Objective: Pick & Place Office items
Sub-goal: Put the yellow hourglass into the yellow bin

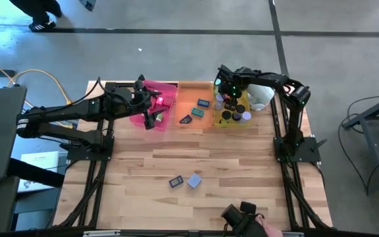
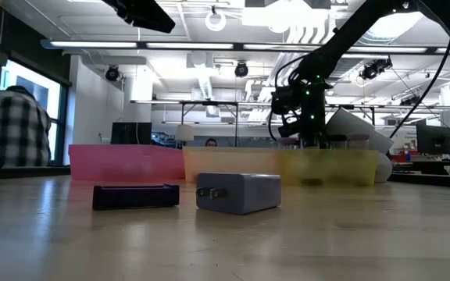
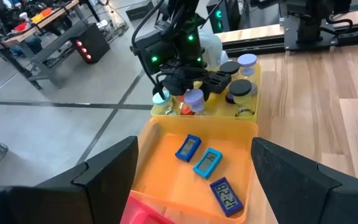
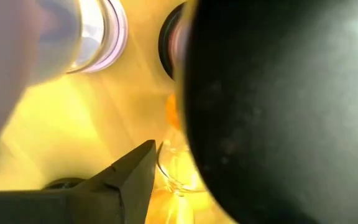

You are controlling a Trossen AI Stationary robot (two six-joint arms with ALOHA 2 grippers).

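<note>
Right tool [image 1: 227, 99] low inside yellow tray [image 1: 245, 123] among lidded jars, finger state unreadable; left tool [image 1: 151, 105] spread, nearer the 2 table pieces [image 1: 185, 181].

Pink tray [image 1: 166, 92], orange tray [image 1: 191, 99], yellow tray [image 1: 242, 122] touching; white cup [image 1: 262, 95] beside.

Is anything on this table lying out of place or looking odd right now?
Two items are outside the trays: a dark flat rectangle and a lavender block lie side by side on the bare wooden table, near its front edge. Also, the white cup lies on its side beside the yellow tray.
</note>
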